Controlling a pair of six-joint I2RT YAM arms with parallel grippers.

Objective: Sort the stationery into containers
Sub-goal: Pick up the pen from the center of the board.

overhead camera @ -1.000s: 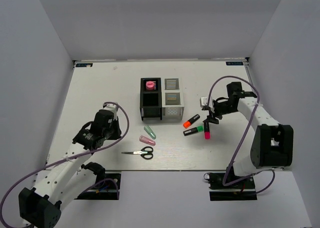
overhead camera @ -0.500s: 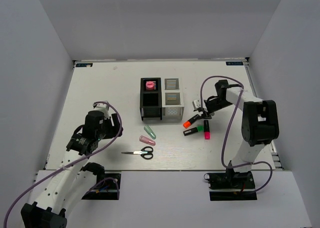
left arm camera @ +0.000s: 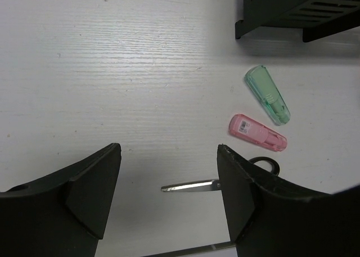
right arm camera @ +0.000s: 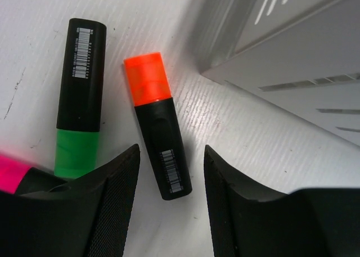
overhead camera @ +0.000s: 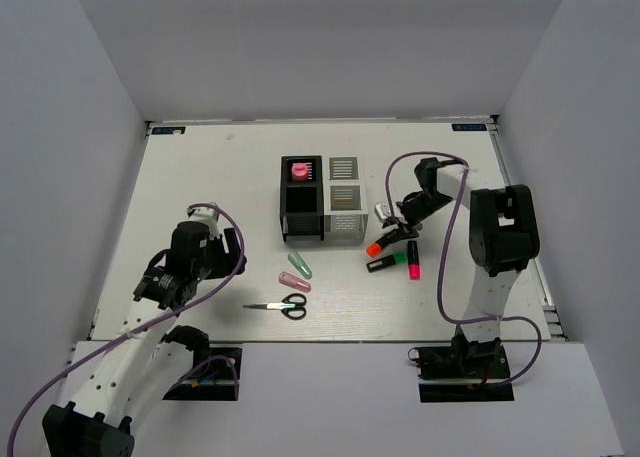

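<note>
Fingers of the right claw [right arm camera: 170,167] are set open astride the orange-capped highlighter [right arm camera: 152,82], which lies flat beside the white box [right arm camera: 292,43], ready for a pinch. The left claw [left arm camera: 169,161] is held open and empty near the scissors [left arm camera: 194,185].

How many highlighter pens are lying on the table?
3. The black highlighter with the orange cap lies beside the white slatted box; the green-capped one lies just below it in the top view; the pink-capped one lies right of that. Another could hide inside that box.
</note>
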